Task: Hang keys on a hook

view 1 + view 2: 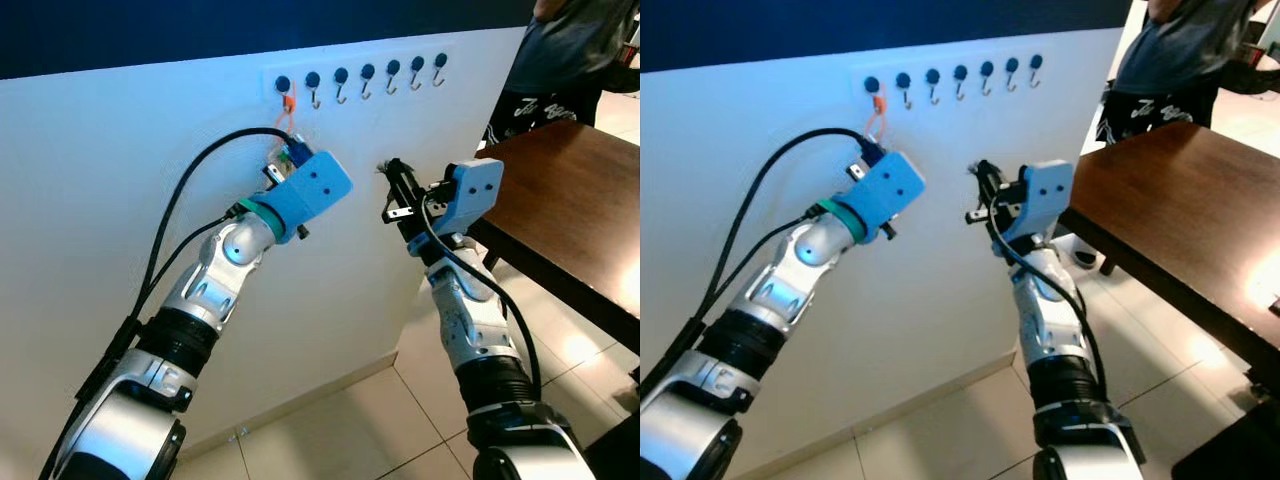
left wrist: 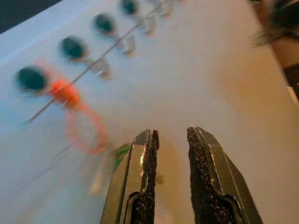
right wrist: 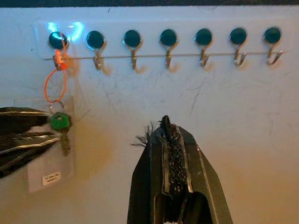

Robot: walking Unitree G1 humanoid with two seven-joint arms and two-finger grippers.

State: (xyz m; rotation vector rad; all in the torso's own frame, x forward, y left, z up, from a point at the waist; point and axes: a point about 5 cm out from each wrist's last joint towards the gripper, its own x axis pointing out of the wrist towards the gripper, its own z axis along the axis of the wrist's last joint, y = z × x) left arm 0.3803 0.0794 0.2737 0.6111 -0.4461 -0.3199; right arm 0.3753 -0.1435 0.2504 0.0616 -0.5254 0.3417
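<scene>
A row of several hooks [image 3: 166, 46] runs along the white wall. An orange loop [image 3: 53, 84] hangs from the leftmost hook [image 3: 58, 41] and carries a green-headed key [image 3: 60, 122] and a clear plastic tag [image 3: 49, 163]. My left gripper [image 2: 170, 137] is open just below and beside the hanging keys, with nothing between its fingers [image 3: 18, 135]. In the left eye view the green-headed key shows just beside its blue wrist housing [image 1: 315, 185]. My right gripper [image 1: 393, 170] is shut and empty, raised near the wall below the middle hooks.
A dark brown table [image 1: 580, 200] stands at the right, close to my right arm. A person [image 1: 560, 50] stands behind it at the upper right. Tiled floor [image 1: 400, 420] lies below the wall.
</scene>
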